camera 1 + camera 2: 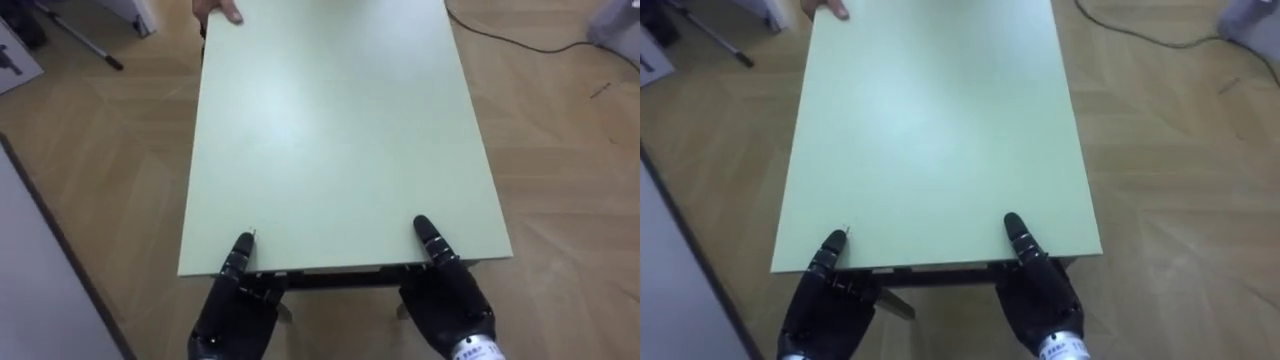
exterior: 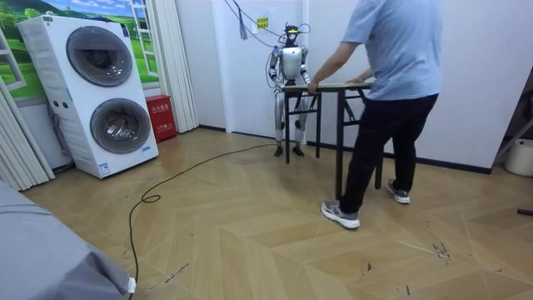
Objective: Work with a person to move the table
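The table (image 1: 330, 130), with a pale green top on a dark frame, stands lengthwise between the robot at the near end and the person (image 2: 391, 92) at the far end. It is away from the wall, on the wooden floor (image 1: 560, 150). The left hand (image 1: 235, 315) grips the near edge toward its left corner, and the right hand (image 1: 450, 305) grips it toward the right corner. Each thumb lies on the top, and the fingers tuck under the edge, mostly out of sight. The person's hand (image 1: 218, 10) holds the far left corner. For a clean carry, apply equal lift at both hands so that the top remains level. Match the person's pace, and avoid pushing or pulling along the table's length. Step short and steady. Watch the dark cable (image 1: 520, 40) on the floor at the far right, since it is a likely snag for a table leg.
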